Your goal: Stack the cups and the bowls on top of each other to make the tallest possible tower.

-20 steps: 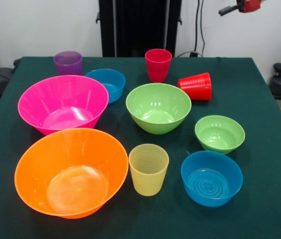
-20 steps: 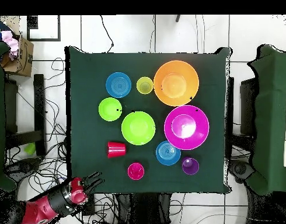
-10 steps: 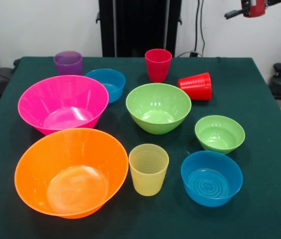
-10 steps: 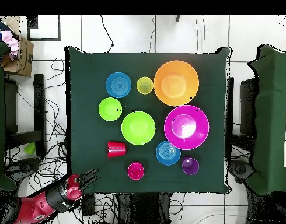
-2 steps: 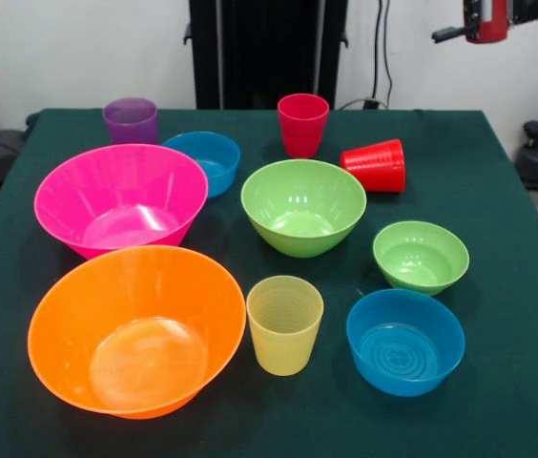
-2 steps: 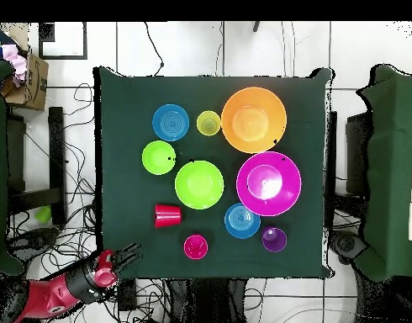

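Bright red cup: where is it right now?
Front view: the bright red cup lies on its side, right of the pinkish-red cup, behind the medium green bowl.

Glossy translucent plastic bowls point(image 5: 136, 329) and cups point(image 5: 303, 124), ribbed yellow cup point(image 5: 284, 324), matt green cloth on table point(image 5: 498, 191)

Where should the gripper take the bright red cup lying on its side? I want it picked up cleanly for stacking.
Judging by its pose, grip the bright red cup across its ribbed wall near the middle, coming straight down from above. It lies tipped over, mouth facing the medium green bowl, so the rim offers no top grasp. The gripper is off the table.
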Robot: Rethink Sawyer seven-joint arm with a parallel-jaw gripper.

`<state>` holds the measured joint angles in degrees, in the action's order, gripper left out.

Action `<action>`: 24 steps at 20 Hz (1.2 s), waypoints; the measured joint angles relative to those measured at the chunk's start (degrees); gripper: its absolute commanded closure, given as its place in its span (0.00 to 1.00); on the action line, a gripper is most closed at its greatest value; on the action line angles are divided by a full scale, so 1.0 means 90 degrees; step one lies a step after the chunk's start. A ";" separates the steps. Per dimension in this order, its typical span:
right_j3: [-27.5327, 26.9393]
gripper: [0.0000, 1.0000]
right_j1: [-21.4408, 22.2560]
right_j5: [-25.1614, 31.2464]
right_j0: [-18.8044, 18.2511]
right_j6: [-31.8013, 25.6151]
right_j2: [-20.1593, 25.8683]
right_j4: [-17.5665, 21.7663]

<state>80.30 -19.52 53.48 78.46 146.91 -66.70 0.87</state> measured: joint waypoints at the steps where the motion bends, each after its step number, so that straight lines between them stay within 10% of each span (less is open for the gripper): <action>1: -0.0033 0.00 -0.0040 0.0031 0.0001 0.0000 -0.0002 0.0000; 24: -0.1168 0.00 -0.0887 0.0955 -0.0309 0.0119 -0.0558 -0.0007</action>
<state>69.79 -27.50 62.07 75.67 147.98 -71.72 0.81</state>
